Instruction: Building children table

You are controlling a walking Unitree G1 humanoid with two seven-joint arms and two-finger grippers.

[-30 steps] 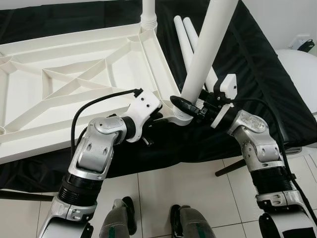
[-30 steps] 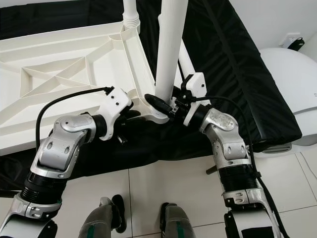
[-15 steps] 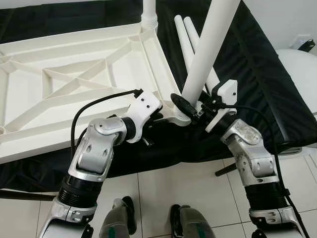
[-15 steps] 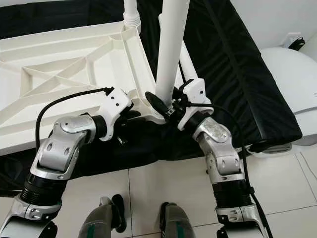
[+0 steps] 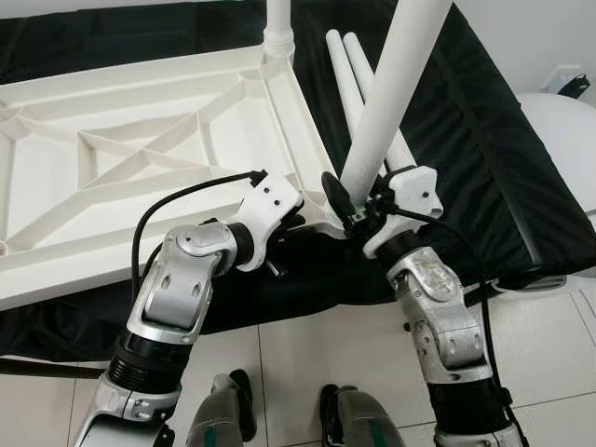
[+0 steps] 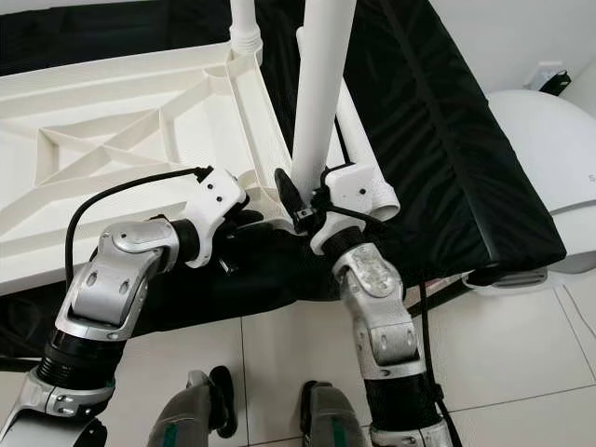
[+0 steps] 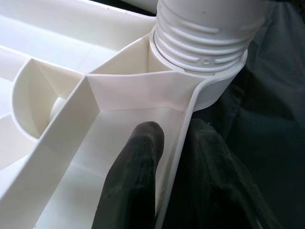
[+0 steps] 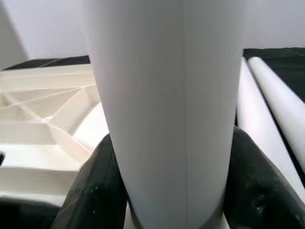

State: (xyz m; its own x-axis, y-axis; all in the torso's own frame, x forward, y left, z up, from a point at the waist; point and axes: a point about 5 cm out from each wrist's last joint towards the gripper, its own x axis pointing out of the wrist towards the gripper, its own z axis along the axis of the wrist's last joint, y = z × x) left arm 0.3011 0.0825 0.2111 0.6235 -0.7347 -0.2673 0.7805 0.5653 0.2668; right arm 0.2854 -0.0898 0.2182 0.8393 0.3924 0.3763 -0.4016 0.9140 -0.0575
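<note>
Setting: a black cloth covers a low bench over pale floor tiles; a rounded white appliance stands at 3 o'clock.
Table top: the white ribbed table top lies upside down on the cloth, filling the scene from centre to 9 o'clock.
Leg in hand: a white leg stands in the near corner socket, just right of centre; its threaded end shows in the left wrist view, not fully seated by the look of it.
Leg axis: the long axis rises from the socket and tilts toward 1 o'clock, the free end pointing up and away from the robot.
Handling: probably a hollow plastic tube, light and stiff, with a smooth skin that could slip as it is twisted; low down near the thread looks the best place to hold it, where the lean is easiest to correct.
Other legs: one leg already stands in the far corner at 12 o'clock; two spare legs lie side by side on the cloth behind the tilted one.
Right gripper: the right gripper is clenched round the leg's lower part, a black finger on either side.
Left gripper: the left gripper pinches the table top's rim wall just beside the socket, one finger inside and one outside, steadying it.
</note>
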